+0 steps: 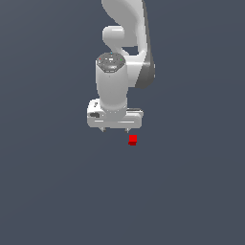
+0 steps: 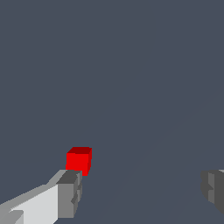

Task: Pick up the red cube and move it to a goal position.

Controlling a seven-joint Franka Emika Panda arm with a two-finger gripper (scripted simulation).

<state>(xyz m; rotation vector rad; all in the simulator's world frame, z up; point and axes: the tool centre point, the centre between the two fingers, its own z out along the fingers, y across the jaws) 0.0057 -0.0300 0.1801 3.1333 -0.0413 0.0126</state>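
One red cube (image 1: pixel 132 139) sits on the grey floor just off one fingertip, not between them; gripper (image 1: pixel 115 129) spread wide and empty, so we're mid-approach — next needs a sideways shift to centre, then descend.

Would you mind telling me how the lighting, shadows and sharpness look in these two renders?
Exterior view: flat, even light, no cast shadow under the red cube or the gripper, edges slightly soft. Wrist view: sharp, no glare; the cube shows a darker top face, and one finger is shaded grey.
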